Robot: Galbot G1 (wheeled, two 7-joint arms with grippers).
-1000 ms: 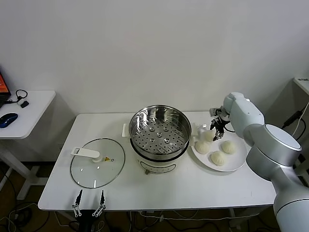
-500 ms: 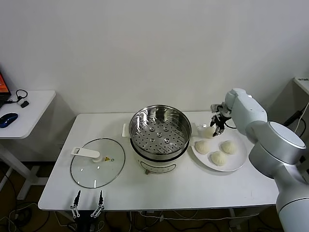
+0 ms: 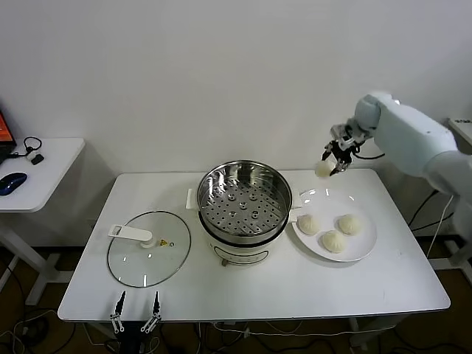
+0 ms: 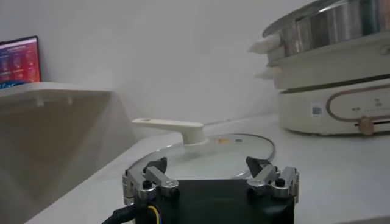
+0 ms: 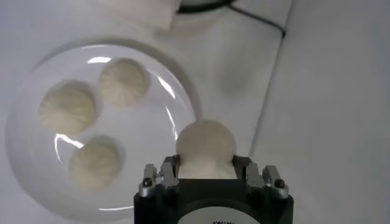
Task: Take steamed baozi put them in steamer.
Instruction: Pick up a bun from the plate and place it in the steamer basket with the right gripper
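**Lifting the first baozi clear of the plate**

Carrying one baozi (image 3: 323, 169) in my right gripper (image 3: 330, 164), I now have it up in the air above the far edge of the white plate (image 3: 361, 247), where a second ago it was still down among the others. The right wrist view shows the jaws narrowed onto the bun's sides, the pleated dome bulging out between the fingers (image 5: 159, 178) — a snug hold, as far as I can judge. Three baozi remain on the plate: one nearest the steamer (image 3: 308, 224), one toward the far side (image 3: 349, 224) and one at the front (image 3: 333, 240), close together without clearly touching.

That lift means the pick is done and the carry begins. The steamer (image 3: 243, 203) stands just beside the plate, toward my left, its perforated tray (image 3: 243, 208) bare and uncovered, so nothing is in yet. I reckon the bun must travel over the shiny rim and come down onto the tray; the rim and the small cream side handle facing the plate are the only things I see to clear.

Farther out, the glass lid (image 3: 149, 258) lies flat on the white table (image 3: 295, 291), well apart from the route. My left gripper (image 3: 136, 311) waits at the table's near edge in front of the lid, fingers spread and holding nothing. A side desk with a mouse (image 3: 13, 181) sits well off to the left.
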